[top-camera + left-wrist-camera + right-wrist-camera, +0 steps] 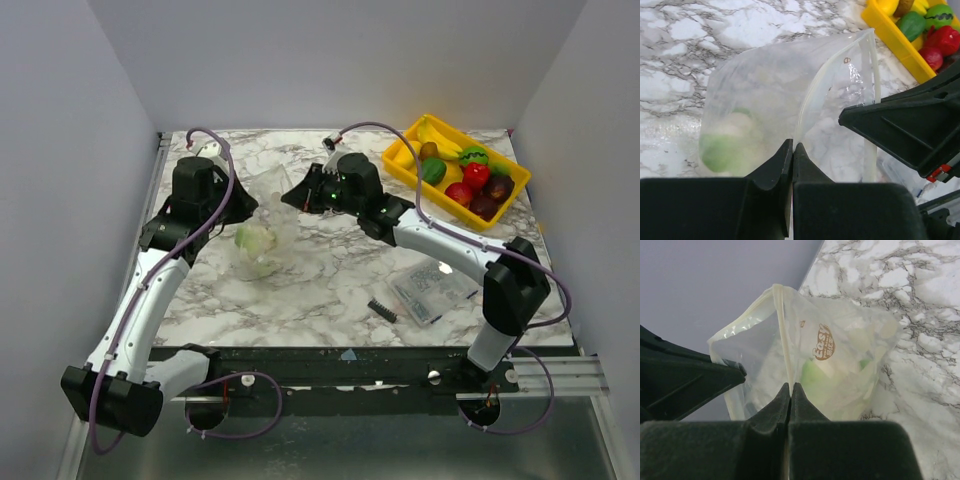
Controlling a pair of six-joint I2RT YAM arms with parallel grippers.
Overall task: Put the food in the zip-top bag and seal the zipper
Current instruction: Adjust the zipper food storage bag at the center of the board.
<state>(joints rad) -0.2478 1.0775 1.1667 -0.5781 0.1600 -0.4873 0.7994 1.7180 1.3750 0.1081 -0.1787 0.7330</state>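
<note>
The marbled counter (330, 290) carries everything. Both arms reach over it toward its far left part, where they meet at the zip-top bag (262, 240).

A yellow tray (428, 190) sits at the far right corner, well apart from the bag. It holds a yellow banana (440, 140), a brown kiwi (428, 150), a green ball (434, 170), a red piece (476, 175) and a dark purple piece (497, 187).

The bag is clear, soft and crinkled, standing puffed between the two grippers with its lower part on the counter. A brown oval logo is printed on one side.

The left gripper (792, 146) is clenched on the bag's edge, its jaws pressed together with plastic pinched between them. The right gripper (790, 386) grips the opposite edge the same way, jaws tight together on the film.

A flat clear packet (432, 290) of small dark parts lies near right on the counter.

Inside the bag, a pale green piece of food (722, 150) rests low against the wall, blurred by the plastic.

A small black ridged piece (381, 309) lies just left of the packet.

The zipper (812, 92) shows as a thin pale strip running from the bag's top corner down into the left gripper's jaws.
</note>
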